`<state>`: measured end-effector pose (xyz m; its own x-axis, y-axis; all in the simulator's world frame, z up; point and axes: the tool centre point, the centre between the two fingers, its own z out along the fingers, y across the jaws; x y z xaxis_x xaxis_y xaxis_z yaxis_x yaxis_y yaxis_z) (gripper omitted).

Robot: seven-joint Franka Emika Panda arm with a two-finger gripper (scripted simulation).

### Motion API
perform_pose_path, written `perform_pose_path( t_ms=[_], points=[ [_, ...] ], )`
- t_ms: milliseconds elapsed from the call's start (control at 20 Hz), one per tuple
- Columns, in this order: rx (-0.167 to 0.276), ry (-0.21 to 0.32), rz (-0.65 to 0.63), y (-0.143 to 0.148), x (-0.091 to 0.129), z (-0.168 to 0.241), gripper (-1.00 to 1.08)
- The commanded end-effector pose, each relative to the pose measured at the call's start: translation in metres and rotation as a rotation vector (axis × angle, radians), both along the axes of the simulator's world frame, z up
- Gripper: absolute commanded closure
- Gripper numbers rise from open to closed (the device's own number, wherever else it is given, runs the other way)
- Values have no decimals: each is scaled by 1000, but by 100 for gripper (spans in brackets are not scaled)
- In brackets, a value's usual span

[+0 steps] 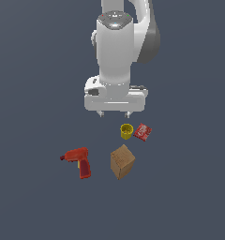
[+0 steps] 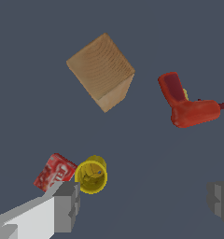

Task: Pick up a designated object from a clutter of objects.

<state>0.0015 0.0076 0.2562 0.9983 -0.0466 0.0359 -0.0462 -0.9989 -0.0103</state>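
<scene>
The small yellow cup stands upright on the floor, hollow side up; it also shows in the wrist view. A flat red packet lies right beside it, seen in the wrist view too. A tan box and a red power drill lie nearer the camera in the exterior view. My gripper hangs open and empty above the floor, a little toward the exterior view's left of the cup. In the wrist view one finger sits close beside the cup.
The tan box and the drill lie apart from the cup in the wrist view. The floor is a plain dark grey surface. The white arm rises behind the objects in the exterior view.
</scene>
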Motion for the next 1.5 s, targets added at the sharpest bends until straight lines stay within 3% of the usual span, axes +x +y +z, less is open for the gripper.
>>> perform_pose_path(
  t_ms=[0,650,1000,1450],
  points=[
    [-4,6,11,11,-5,-25,-92],
    [-12,30,71,59,-49,-136,-92],
    [-10,35,85,69,-64,-157,-92],
    [-10,37,86,69,-65,-165,-92]
  ],
)
